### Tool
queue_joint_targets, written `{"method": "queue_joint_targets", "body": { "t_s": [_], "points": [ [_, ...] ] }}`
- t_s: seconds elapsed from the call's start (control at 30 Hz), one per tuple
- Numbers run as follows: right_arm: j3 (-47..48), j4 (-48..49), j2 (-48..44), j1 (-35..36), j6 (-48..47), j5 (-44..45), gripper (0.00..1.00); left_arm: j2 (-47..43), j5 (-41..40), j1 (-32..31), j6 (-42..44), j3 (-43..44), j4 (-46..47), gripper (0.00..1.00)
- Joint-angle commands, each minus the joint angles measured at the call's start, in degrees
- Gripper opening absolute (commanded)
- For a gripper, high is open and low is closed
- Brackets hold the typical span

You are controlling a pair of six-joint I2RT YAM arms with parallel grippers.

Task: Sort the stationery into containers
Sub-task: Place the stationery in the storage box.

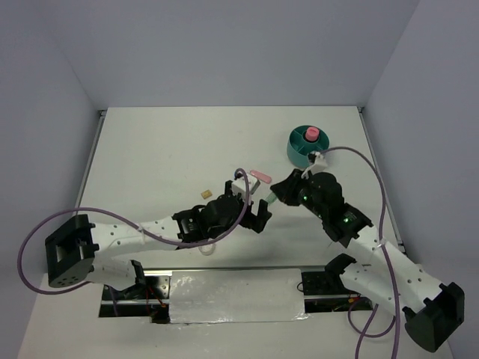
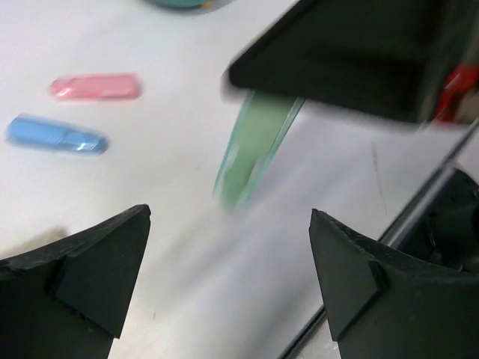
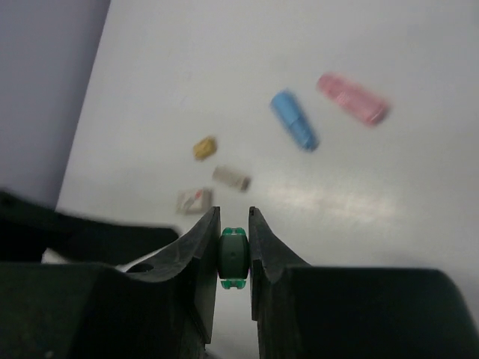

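1. Two grippers meet near the middle of the white table (image 1: pixel 165 149), on the near side of the teal organizer (image 1: pixel 298 153).
2. Clenched is the word for the right gripper (image 3: pixel 233 217): its two fingers pinch the end of a green stick (image 3: pixel 234 256), which fills the narrow gap between them in the right wrist view.
3. Seen from the left wrist, that green stick slants downward out of the right gripper's black body, its lower end blurred and well clear of the table.
4. Released and holding nothing, the left gripper (image 2: pixel 230 213) has its jaws spread wide. The green stick sits just beyond the gap between its fingers (image 2: pixel 82 277), apart from both.
5. One blue stick (image 3: pixel 294 120) and one pink stick (image 3: pixel 352 98) lie loose on the table, near each other but not touching, both clear of either gripper.
6. Three small blocks lie in a loose cluster on the table to the left of the sticks in the right wrist view: a tan block (image 3: pixel 204 147) farthest from the fingers, then two white blocks (image 3: pixel 230 177) closer in. None of them touch.
7. Standing toward the far right of the table, the teal organizer holds a pink tube (image 1: pixel 313 135) upright in its centre cup.
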Motion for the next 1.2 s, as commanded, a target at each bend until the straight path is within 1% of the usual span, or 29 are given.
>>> {"method": "queue_joint_targets", "body": {
  "t_s": [0.0,0.07,0.1,0.17,0.23,0.27,0.3,0.33,0.37,0.4,0.43,0.47,0.53,0.63,0.8,0.9,1.0,1.07,1.17],
  "points": [
    [6.4,1.2,3.5,-8.0,-10.6,10.8,0.00,-3.8,-13.1,0.2,-11.8,5.1,-19.1,0.99],
    [8.4,3.2,5.6,-14.1,-15.1,10.2,0.00,-6.0,-14.9,0.1,-16.8,5.6,-25.4,0.99],
    [9.1,5.7,7.9,-18.7,-16.9,12.4,0.00,-7.0,-15.5,0.2,-18.0,5.6,-29.8,0.99],
    [11.9,8.3,10.6,-21.7,-22.1,13.9,0.00,-9.9,-14.8,0.2,-18.6,4.6,-31.9,0.99],
    [13.7,14.7,14.1,-26.4,-26.3,9.6,0.00,-11.7,-13.1,0.3,-18.1,3.7,-32.2,0.99],
    [14.3,16.7,16.2,-28.3,-26.9,7.2,0.00,-13.4,-12.9,0.3,-17.4,2.7,-31.9,0.99],
    [14.7,20.6,17.1,-31.2,-27.7,4.7,0.00,-14.0,-12.7,0.3,-17.3,2.3,-31.8,0.99],
    [15.5,22.5,18.1,-32.4,-29.1,1.4,0.00,-14.8,-12.4,0.3,-16.7,1.8,-31.8,0.99],
    [15.9,25.6,20.1,-33.5,-29.4,0.7,0.00,-14.9,-12.2,0.3,-16.6,1.6,-31.8,0.99],
    [16.3,27.2,21.1,-36.3,-29.7,0.5,0.00,-15.0,-12.1,0.3,-16.5,1.5,-32.1,0.99],
    [16.3,29.1,22.2,-36.4,-29.8,-1.7,0.00,-15.0,-11.9,0.3,-16.3,1.5,-32.2,0.99],
    [16.4,32.8,24.7,-38.3,-29.7,-2.8,0.00,-15.0,-11.5,0.3,-16.2,1.5,-32.2,0.99],
    [18.1,35.6,28.9,-40.4,-29.9,-6.5,0.00,-14.9,-10.8,0.3,-15.7,1.7,-32.3,0.99],
    [21.2,36.6,33.6,-41.8,-30.8,-8.5,0.00,-15.2,-11.3,0.3,-15.4,2.3,-33.5,0.99],
    [27.1,35.1,40.4,-42.3,-32.4,-10.3,0.00,-16.2,-12.1,0.3,-14.4,3.5,-34.2,0.99],
    [28.4,35.2,44.9,-42.3,-32.5,-11.7,0.03,-16.6,-12.0,0.3,-14.0,4.1,-34.1,0.99],
    [29.0,35.2,49.7,-42.3,-32.8,-11.3,0.04,-17.0,-12.9,0.4,-13.7,4.6,-34.4,0.99],
    [28.7,35.4,50.7,-42.3,-32.4,-9.7,0.05,-17.2,-13.7,0.5,-13.7,5.2,-35.3,0.99],
    [28.0,36.2,51.6,-42.3,-32.3,-10.0,0.05,-17.4,-13.7,0.8,-13.5,5.2,-35.1,0.99]
  ]
}}
